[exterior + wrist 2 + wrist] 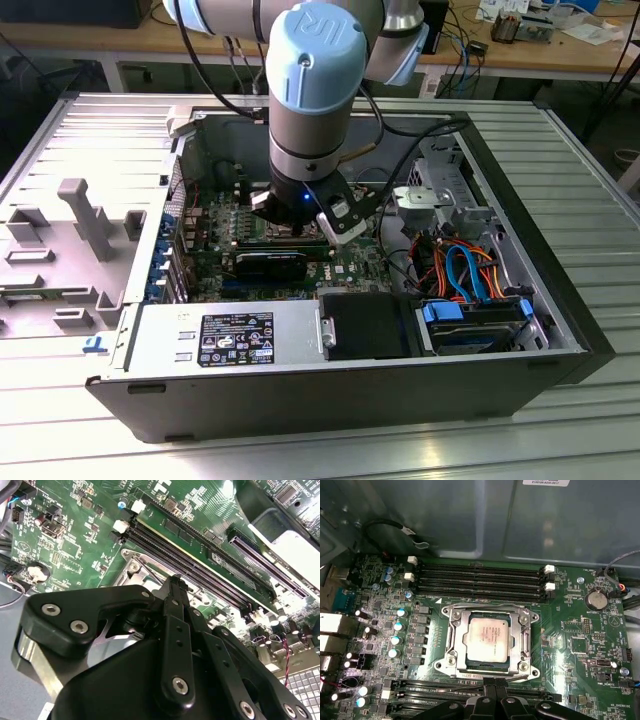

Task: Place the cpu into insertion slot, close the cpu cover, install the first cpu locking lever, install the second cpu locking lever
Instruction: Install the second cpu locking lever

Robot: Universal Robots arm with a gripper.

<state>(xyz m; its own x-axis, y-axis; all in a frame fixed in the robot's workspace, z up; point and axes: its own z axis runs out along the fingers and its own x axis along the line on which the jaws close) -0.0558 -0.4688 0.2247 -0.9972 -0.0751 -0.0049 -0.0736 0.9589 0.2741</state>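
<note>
Lying on its side with the panel off, the large black and grey computer case (pixel 300 390) rests on the ribbed metal worktop (pixel 560 440), which leaves the green motherboard (pixel 350 265) facing upward and open to approach from above. The grey and pale-blue robot arm (pixel 310 90) descends vertically into the case, bringing its black gripper (pixel 492 700) low over the board near the socket.

In the first wrist view, the square dark insertion slot rimmed by a thin silvery frame (pixel 451 652) already carries the small flat cpu with a dull silver-grey top (pixel 487 635), which sits square and level in the recess. The thin silvery-grey cpu cover plate (pixel 487 611) appears to lie down around the chip, its central opening exposing the top; whether the levers are latched cannot be told.

The gripper's fingers appear drawn together, with nothing between them, just beside the socket edge nearest the long black memory slots (pixel 470 696). Placement judged complete.
</note>
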